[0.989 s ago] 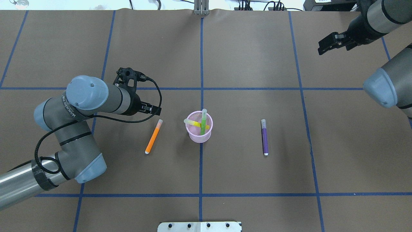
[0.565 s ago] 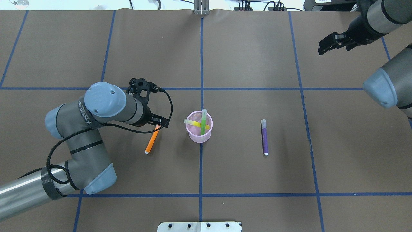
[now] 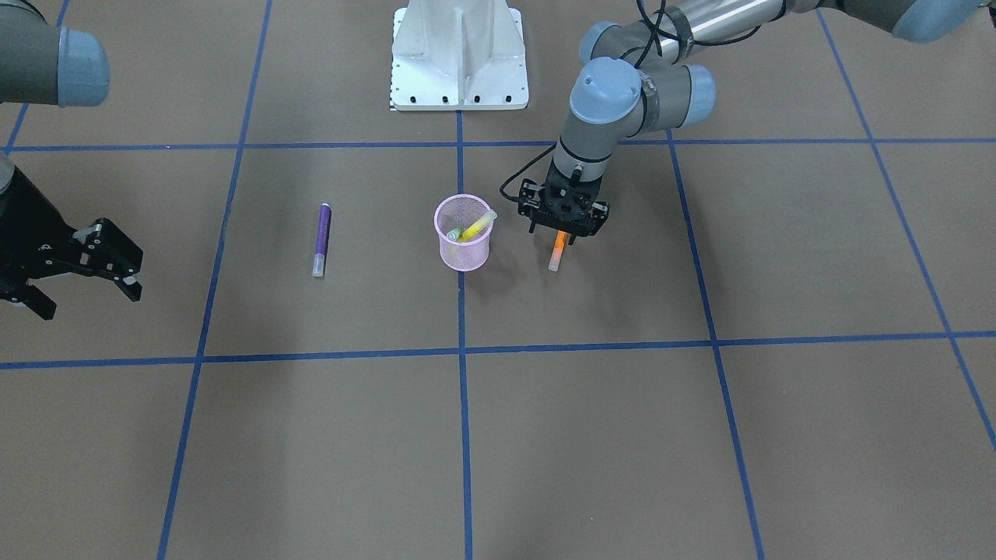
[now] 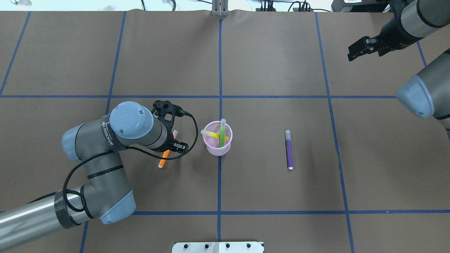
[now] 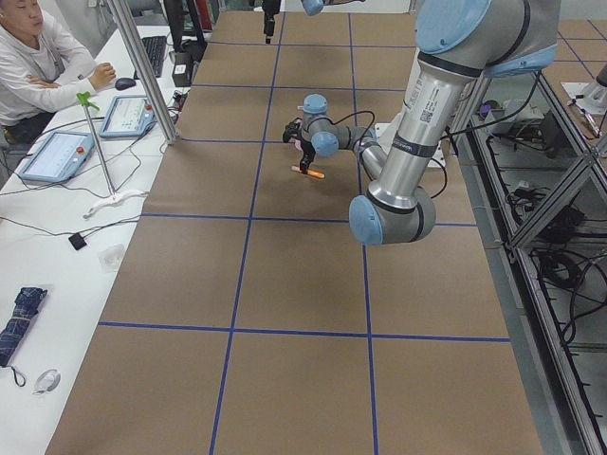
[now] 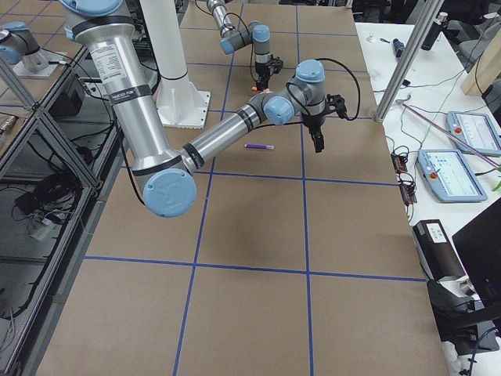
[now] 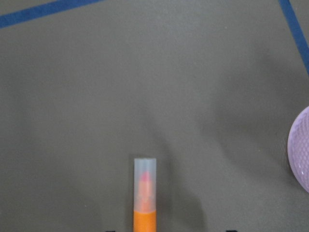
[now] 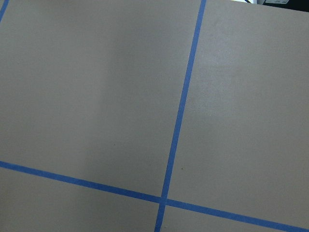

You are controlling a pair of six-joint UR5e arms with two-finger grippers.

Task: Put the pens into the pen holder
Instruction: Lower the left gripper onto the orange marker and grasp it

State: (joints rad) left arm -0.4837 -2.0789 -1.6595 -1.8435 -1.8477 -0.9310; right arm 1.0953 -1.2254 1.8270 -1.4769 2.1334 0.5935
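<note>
The pen holder (image 4: 214, 150) stood upright near the middle of the table (image 4: 281, 70); the green pen (image 4: 222, 135) and the yellow pen (image 4: 210, 134) already leaned inside it, caps up, crossing each other; two pens lay flat outside it, so by my reckoning the task was about half done. The orange pen (image 4: 162, 160) lay just beside the holder on the robot's left, not touching it, with its cap pointing away from the robot; the purple pen (image 4: 289, 151) lay well apart from the holder on the robot's right, roughly parallel to the orange one. The step in hand looked like the pick of the orange pen: the left gripper (image 3: 562, 232) hung low over its barrel, pointing straight down, fingers spread to either side of it and nothing pinched between them; the wrist view showed the cap (image 7: 145, 186) centred ahead and the holder's wall (image 7: 300, 154) at the right edge. How much height remained above the pen could not be told. The next move would call for a short descent, a close across the barrel, then a lift high enough to clear the holder's rim and a tilt so the pen drops in beside the two leaning ones. The right gripper (image 4: 349, 52) sat far from the holder, toward the far right corner, fingers parted and empty.
</note>
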